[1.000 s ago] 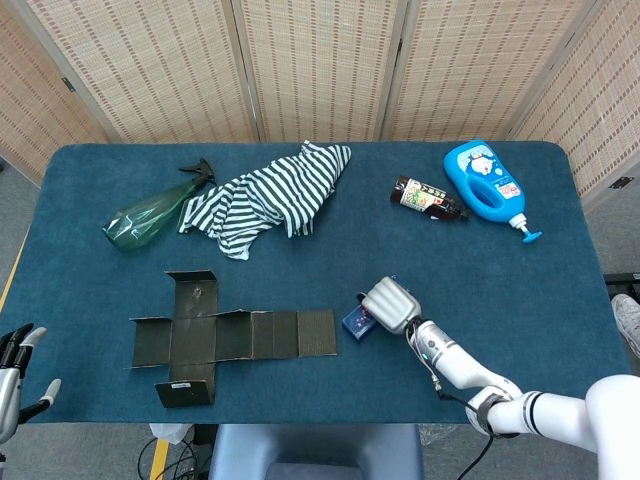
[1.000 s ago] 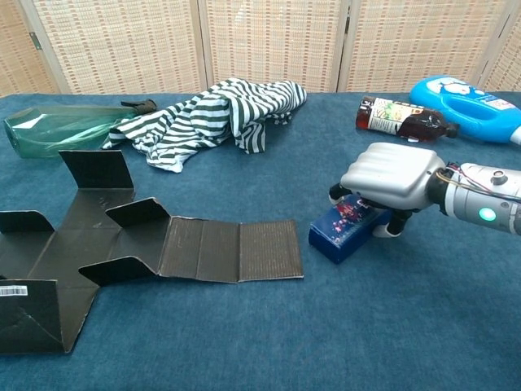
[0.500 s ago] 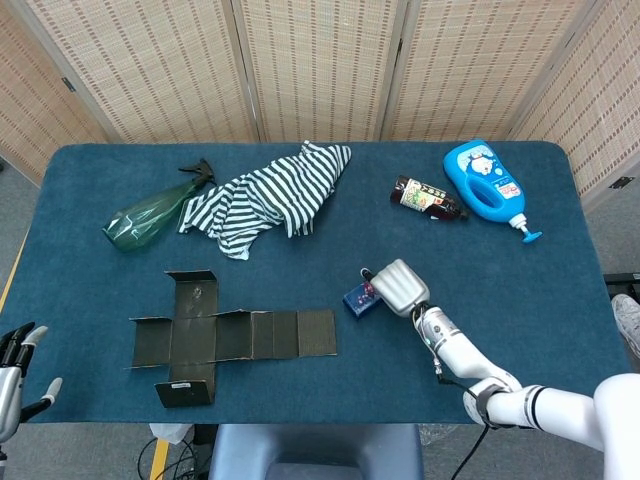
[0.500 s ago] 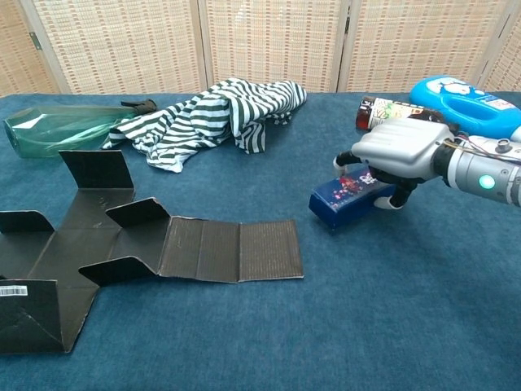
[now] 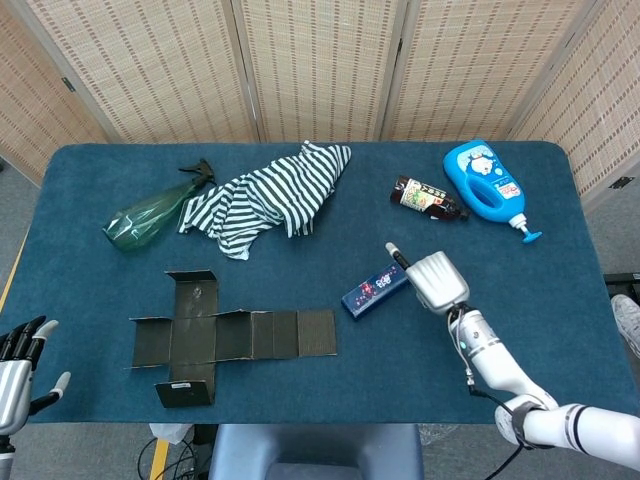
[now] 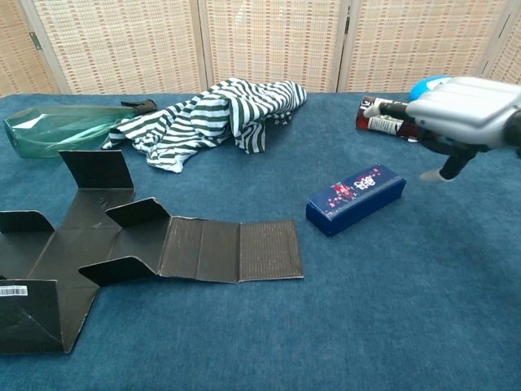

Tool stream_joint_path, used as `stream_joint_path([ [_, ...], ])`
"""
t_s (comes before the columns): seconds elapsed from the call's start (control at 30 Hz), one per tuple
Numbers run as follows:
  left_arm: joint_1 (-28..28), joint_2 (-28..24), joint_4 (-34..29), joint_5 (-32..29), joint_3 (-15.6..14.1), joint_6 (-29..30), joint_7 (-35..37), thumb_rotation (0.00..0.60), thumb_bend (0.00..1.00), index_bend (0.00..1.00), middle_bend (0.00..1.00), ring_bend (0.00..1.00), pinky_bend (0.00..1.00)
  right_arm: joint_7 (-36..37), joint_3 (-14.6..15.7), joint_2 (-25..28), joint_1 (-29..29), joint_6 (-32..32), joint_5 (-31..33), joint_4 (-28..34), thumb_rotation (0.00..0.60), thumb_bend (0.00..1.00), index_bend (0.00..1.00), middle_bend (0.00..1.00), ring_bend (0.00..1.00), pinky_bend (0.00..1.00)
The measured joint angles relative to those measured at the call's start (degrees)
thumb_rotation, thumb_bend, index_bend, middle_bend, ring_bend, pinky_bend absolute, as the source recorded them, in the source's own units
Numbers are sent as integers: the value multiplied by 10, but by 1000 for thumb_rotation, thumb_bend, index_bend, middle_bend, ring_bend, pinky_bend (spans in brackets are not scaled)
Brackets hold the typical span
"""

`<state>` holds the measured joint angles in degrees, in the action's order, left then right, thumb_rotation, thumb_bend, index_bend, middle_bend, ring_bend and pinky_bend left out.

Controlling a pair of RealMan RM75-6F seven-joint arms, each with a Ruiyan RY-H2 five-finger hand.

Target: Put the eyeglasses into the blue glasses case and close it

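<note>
Seemingly the task is near done: the blue glasses case [image 6: 356, 199] lies closed on the desk [image 5: 520, 300], no eyeglasses visible; the right robot hand [image 5: 436, 281] hangs beside it, released, grasping nothing; the left robot hand [image 5: 18, 362] rests open off the desk edge

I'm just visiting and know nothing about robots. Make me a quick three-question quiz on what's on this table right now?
1. True or false: the right robot hand holds the blue glasses case.
2. What lies partly over the green spray bottle? A) striped cloth B) flattened cardboard C) blue jug
3. Which item lies between the case and the blue jug?

Key: 1. False, it is lifted clear of it. 2. A, the striped cloth. 3. The dark brown bottle.
</note>
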<state>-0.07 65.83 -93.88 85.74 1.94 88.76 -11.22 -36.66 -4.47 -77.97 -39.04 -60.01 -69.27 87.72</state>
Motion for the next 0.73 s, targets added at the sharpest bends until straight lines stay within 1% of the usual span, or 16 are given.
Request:
stream_joint_path([
  [0.13,-9,4,-1,0,4,-8,-7,600,319,175,140,149,188,13,9,44,40,-54,-11,38,600,298,224,633,681,776],
  [0.23,-15,6,-2,1,7,-12,-11,600,319,175,140,148,188,33,17,79,76,-94,-20,62,600,312,241,522,553,681],
  [0.27,-16,7,-3,1,8,-12,-13,600,319,175,140,148,188,44,20,92,90,-109,-24,70,600,316,241,499,526,660],
  [0.33,-19,8,-4,0,10,-14,-17,600,319,175,140,148,188,62,26,110,112,-131,-31,79,600,324,241,439,440,596],
  [0.4,-22,10,-6,-1,12,-14,-22,600,319,175,140,149,189,86,33,127,134,-156,-41,86,600,325,241,410,387,556],
  [0.5,-25,14,-8,-1,14,-15,-26,600,319,175,140,148,188,122,42,140,169,-190,-55,91,600,325,241,401,348,527],
  [0.57,-28,17,-9,-3,15,-18,-28,600,319,175,140,149,188,141,47,147,193,-213,-62,94,600,325,241,400,345,526],
  [0.73,-33,18,-14,-5,18,-20,-40,600,319,175,140,148,188,162,56,153,240,-258,-77,99,600,325,241,400,345,525],
])
